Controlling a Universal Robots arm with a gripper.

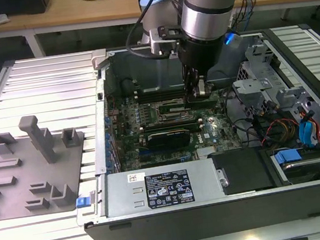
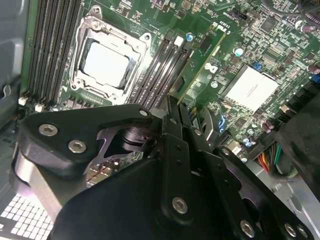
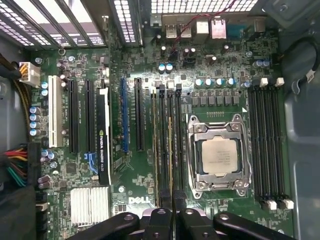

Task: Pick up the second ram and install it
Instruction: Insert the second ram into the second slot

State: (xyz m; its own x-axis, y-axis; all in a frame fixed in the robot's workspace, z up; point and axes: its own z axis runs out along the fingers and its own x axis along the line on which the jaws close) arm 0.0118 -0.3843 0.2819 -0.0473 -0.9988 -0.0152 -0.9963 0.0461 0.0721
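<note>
My gripper (image 2: 172,107) is shut on the second ram (image 2: 200,67), a thin green stick that runs out from between the black fingers (image 2: 175,150). In the first wrist view the second ram (image 3: 170,150) shows edge-on, in line with the black memory slots (image 3: 162,145) beside the CPU socket (image 3: 219,155). The gripper (image 3: 172,212) grips it at one end. I cannot tell whether the stick is touching a slot. In the exterior view the gripper (image 1: 199,90) hangs inside the open computer case, over the motherboard (image 1: 167,125).
A grey fixture plate (image 1: 29,168) with plastic blocks lies at the exterior view's left of the case. A power supply (image 1: 163,188) lines the case's near side. Drive bays and coloured cables (image 1: 303,123) crowd its right. A graphics card (image 3: 104,135) stands in an expansion slot.
</note>
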